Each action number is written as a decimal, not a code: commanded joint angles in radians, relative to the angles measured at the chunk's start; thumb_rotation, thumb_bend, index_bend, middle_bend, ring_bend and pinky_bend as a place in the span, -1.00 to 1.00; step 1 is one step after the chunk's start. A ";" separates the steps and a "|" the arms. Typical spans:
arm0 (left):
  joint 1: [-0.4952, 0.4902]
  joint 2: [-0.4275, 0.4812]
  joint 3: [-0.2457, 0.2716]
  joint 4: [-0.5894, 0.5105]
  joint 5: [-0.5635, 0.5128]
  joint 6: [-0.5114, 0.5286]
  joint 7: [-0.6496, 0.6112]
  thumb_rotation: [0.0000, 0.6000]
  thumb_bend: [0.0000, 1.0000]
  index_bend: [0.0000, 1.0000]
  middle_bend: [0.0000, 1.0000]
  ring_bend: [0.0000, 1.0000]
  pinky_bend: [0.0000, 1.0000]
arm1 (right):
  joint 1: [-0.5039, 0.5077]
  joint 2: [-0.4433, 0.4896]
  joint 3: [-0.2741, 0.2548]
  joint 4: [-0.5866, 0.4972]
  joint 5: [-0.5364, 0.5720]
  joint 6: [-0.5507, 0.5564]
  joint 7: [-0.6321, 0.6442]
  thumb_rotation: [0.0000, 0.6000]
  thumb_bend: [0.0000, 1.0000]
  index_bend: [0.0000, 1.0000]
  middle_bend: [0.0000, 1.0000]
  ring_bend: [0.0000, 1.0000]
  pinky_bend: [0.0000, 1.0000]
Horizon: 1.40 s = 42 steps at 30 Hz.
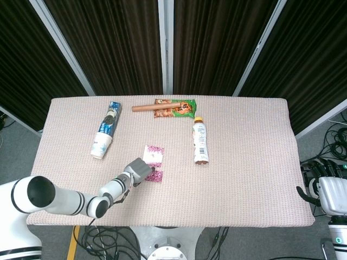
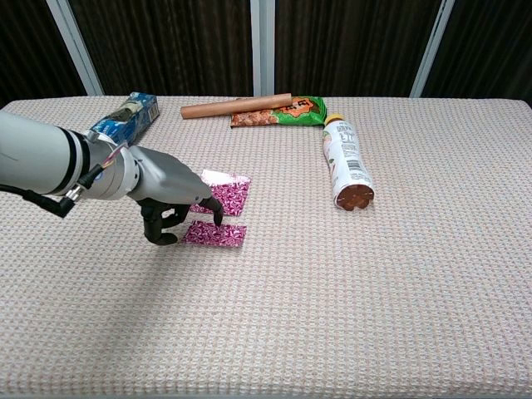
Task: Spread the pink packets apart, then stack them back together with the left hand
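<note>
Two pink patterned packets lie apart near the table's front left. The far packet [image 1: 154, 153] [image 2: 225, 193] lies flat. The near packet [image 1: 154, 175] [image 2: 214, 234] lies a short gap in front of it. My left hand [image 1: 139, 170] [image 2: 170, 204] hovers low over the cloth just left of both packets. One dark fingertip [image 2: 218, 219] presses on the near packet's top edge, and the other fingers are curled under the palm. My right hand [image 1: 324, 187] hangs off the table's right end, holding nothing, its fingers apart.
A plastic bottle [image 1: 200, 142] [image 2: 345, 163] lies on its side right of the packets. At the back lie a brown roll [image 2: 236, 106] and a green snack bag [image 2: 283, 111]. A paper cup stack in a blue sleeve [image 1: 104, 131] lies at the left.
</note>
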 commanded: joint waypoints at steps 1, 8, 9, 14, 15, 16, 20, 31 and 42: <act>-0.006 0.012 0.004 -0.029 -0.005 0.026 0.010 1.00 -0.03 -0.56 0.75 0.72 1.00 | 0.000 0.000 0.000 0.001 -0.001 0.000 0.001 0.71 -0.67 -0.48 -0.58 -0.78 -0.79; 0.019 -0.020 -0.019 0.005 0.033 0.115 0.023 1.00 -0.03 -0.56 0.75 0.72 1.00 | -0.001 -0.002 -0.002 0.004 -0.002 -0.001 0.002 0.70 -0.67 -0.48 -0.58 -0.79 -0.79; 0.023 -0.028 -0.024 0.019 0.036 0.118 0.024 1.00 -0.03 -0.56 0.75 0.72 1.00 | -0.001 -0.002 -0.002 0.003 -0.001 0.000 0.002 0.70 -0.67 -0.48 -0.58 -0.79 -0.79; 0.044 -0.085 -0.057 0.118 0.056 0.110 0.019 1.00 -0.03 -0.56 0.75 0.72 1.00 | -0.003 0.001 0.000 0.001 0.004 0.000 -0.002 0.72 -0.67 -0.48 -0.58 -0.79 -0.79; 0.045 -0.094 -0.061 0.134 0.055 0.104 0.021 1.00 -0.03 -0.56 0.75 0.72 1.00 | -0.003 0.001 0.000 0.001 0.005 0.000 -0.002 0.72 -0.67 -0.48 -0.57 -0.79 -0.79; 0.046 -0.101 -0.064 0.148 0.054 0.097 0.023 1.00 -0.03 -0.56 0.75 0.72 1.00 | -0.004 0.001 0.000 0.001 0.006 -0.001 -0.003 0.72 -0.67 -0.48 -0.58 -0.79 -0.79; 0.046 -0.124 -0.073 0.188 0.041 0.068 0.040 1.00 -0.03 -0.56 0.75 0.72 1.00 | -0.004 0.001 0.001 0.001 0.014 -0.003 -0.004 0.70 -0.67 -0.48 -0.58 -0.79 -0.79; 0.051 -0.090 -0.040 0.181 -0.039 0.038 0.087 1.00 -0.03 -0.56 0.75 0.72 1.00 | -0.002 -0.001 0.003 -0.001 0.012 -0.005 -0.007 0.71 -0.67 -0.48 -0.58 -0.79 -0.79; 0.071 -0.021 0.010 0.153 -0.091 0.042 0.106 1.00 -0.03 -0.56 0.75 0.72 0.99 | 0.000 -0.004 0.001 -0.002 0.001 -0.003 -0.004 0.71 -0.67 -0.48 -0.57 -0.79 -0.79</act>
